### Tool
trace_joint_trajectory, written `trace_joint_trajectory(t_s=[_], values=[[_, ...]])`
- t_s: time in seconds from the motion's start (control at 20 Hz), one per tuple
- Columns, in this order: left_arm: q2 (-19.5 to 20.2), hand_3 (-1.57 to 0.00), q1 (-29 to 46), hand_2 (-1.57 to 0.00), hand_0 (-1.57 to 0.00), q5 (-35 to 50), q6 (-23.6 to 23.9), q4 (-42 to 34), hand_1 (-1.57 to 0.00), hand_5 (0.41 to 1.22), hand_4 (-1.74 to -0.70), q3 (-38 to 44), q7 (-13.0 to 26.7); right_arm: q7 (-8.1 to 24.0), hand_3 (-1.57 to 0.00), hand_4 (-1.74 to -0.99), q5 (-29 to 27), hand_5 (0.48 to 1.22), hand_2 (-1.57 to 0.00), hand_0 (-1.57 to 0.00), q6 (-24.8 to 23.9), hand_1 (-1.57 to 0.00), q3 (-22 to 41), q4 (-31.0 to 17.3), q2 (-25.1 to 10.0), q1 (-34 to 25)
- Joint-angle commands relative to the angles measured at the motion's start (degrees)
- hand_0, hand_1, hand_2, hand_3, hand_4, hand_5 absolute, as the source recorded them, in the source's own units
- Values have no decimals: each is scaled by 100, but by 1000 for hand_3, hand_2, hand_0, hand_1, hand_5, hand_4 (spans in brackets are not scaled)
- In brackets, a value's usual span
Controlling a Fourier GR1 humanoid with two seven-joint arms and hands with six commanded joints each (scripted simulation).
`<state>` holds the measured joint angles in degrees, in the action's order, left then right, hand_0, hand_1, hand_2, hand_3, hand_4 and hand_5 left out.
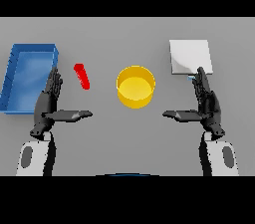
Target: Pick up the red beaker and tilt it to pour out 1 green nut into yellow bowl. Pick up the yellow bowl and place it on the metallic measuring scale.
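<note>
A yellow bowl (135, 86) is seen mid-table, between a red beaker (81, 76) near a blue tray (15, 76) and a metallic scale (190, 56). The left hand (50, 103) and right hand (205, 103) are held flat, fingers straight, thumbs spread inward, nothing grasped.

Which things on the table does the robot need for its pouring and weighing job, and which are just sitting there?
Needed for the job:
red beaker, left of the bowl
yellow bowl, in the middle
metallic measuring scale, at the far right
left hand and right hand, both open, holding nothing

Just sitting there:
blue tray, at the far left
</note>
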<state>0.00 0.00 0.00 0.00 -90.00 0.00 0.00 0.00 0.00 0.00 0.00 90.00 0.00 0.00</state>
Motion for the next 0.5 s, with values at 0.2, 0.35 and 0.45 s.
trace_joint_trajectory(t_s=[0.2,0.35,0.45], values=[[10,1,76,1,1,11,-18,-58,1,652,-1204,-13,-27,20,1,-1245,27,681,1,1,-36,1,15,-42,30,-58],[257,1,418,1,1,-498,-49,-543,1,649,-1207,-383,-76,-570,1,-1242,982,678,1,1,-211,1,443,414,-342,327],[373,1,544,1,1,-612,-95,-836,1,654,-1218,-499,150,-540,1,-1235,1408,679,1,1,-329,1,646,558,-396,452]])
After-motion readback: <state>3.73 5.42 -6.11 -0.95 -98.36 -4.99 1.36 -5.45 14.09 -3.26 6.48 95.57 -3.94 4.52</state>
